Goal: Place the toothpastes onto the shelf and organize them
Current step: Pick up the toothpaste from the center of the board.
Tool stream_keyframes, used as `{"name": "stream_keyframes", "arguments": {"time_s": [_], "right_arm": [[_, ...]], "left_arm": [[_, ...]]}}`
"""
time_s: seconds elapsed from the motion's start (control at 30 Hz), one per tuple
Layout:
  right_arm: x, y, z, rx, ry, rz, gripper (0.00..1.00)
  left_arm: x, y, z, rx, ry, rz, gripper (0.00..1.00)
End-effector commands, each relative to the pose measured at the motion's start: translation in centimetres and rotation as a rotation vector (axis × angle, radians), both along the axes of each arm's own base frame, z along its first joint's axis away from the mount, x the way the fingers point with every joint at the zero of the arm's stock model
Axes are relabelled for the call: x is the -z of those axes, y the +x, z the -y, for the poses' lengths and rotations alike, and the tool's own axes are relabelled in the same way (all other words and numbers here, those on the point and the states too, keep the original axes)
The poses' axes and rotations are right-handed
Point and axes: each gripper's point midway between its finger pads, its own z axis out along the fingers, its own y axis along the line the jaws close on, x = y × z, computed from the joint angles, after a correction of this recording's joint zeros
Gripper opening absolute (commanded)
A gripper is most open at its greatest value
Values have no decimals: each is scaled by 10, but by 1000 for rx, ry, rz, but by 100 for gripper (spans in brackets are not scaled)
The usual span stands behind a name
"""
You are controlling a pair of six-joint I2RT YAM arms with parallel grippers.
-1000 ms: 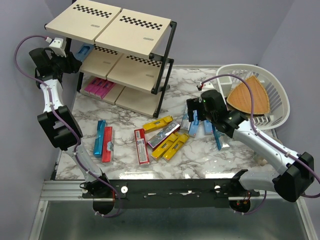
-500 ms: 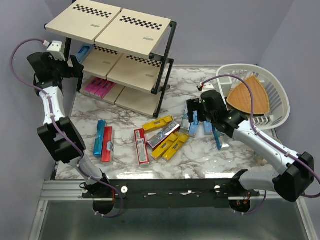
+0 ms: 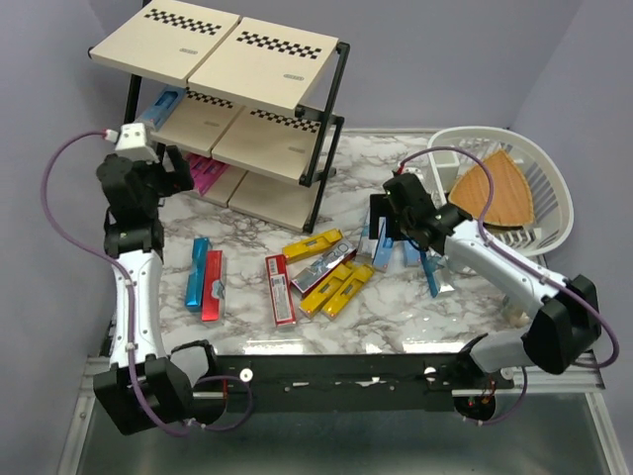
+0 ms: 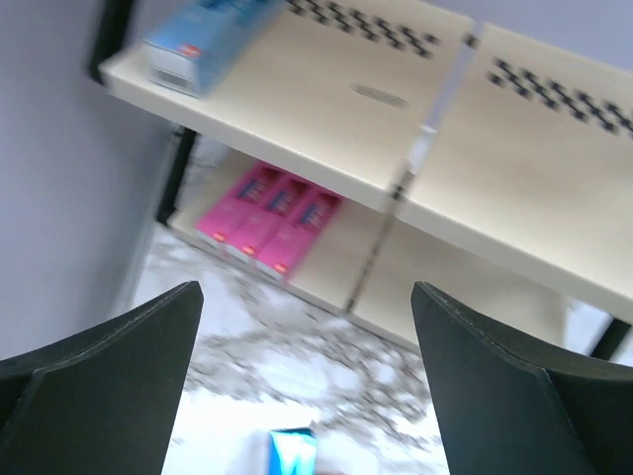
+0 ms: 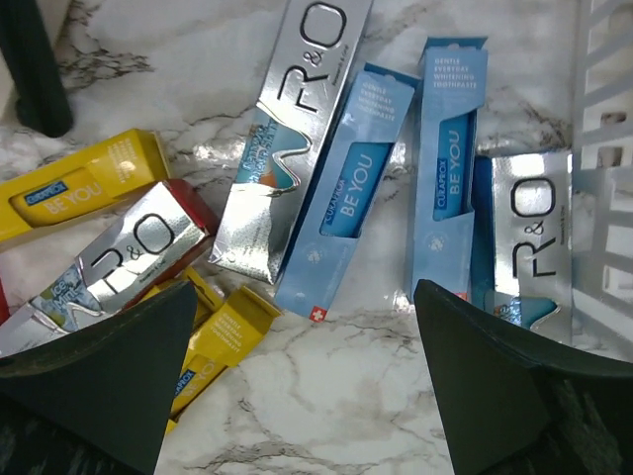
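Colour seemed to govern the placing: three pink boxes lay side by side at the left end of the shelf's bottom board, and one blue box lay on the board above, likely to begin a blue row. The other toothpastes lay scattered mid-bench. The left arm rose from the near left corner with its elbow folded. The left hand faced the shelf's left end, spread wide and empty. The right arm reached in from the near right corner. The right hand pointed down over loose blue boxes beside the basket, fully open and holding nothing, apparently lining up a pick.
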Motion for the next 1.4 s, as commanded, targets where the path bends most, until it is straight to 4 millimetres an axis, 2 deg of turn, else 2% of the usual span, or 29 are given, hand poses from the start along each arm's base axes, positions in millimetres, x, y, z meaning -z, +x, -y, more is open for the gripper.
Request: {"name": "stream_keyframes", "arguments": {"time_s": [0.0,0.03,0.07,0.1,0.17,0.2,0.23,0.33,0.47,0.5,0.53,0.67,0.77,0.87,1.1,1.37], "right_arm": [[34,-9,14,157,-7,-195,98],[41,-6,17,188,-5,-218,97],[43,-5,18,229,16,-231,95],[45,-3,19,249,24,-241,93],[49,5,21,315,54,-249,89],[50,9,21,336,62,-249,84],[51,13,22,354,72,-250,82],[56,28,17,405,96,-254,74],[59,49,9,455,121,-241,71],[65,54,10,471,103,-242,67],[59,62,9,479,110,-220,67],[58,79,13,520,88,-211,65],[59,88,20,536,57,-206,62],[66,92,26,543,41,-218,57],[92,93,27,520,8,-276,55],[110,98,29,485,-22,-298,55]], "left_arm": [[33,-26,40,-22,19,-109,99],[28,-34,50,-1,18,-88,99],[30,-39,56,11,14,-89,99],[41,-45,69,45,11,-116,99],[40,-58,80,78,15,-103,99],[53,-64,92,117,19,-131,99],[52,-71,96,129,20,-116,99],[70,-82,112,191,38,-136,99],[85,-86,126,226,48,-125,99],[89,-85,129,235,47,-118,99],[91,-86,133,246,43,-114,99],[101,-90,149,299,35,-107,99],[108,-93,154,316,35,-105,99],[106,-93,156,323,47,-92,99],[108,-91,160,333,74,-85,99],[111,-91,164,350,89,-94,99]]}}
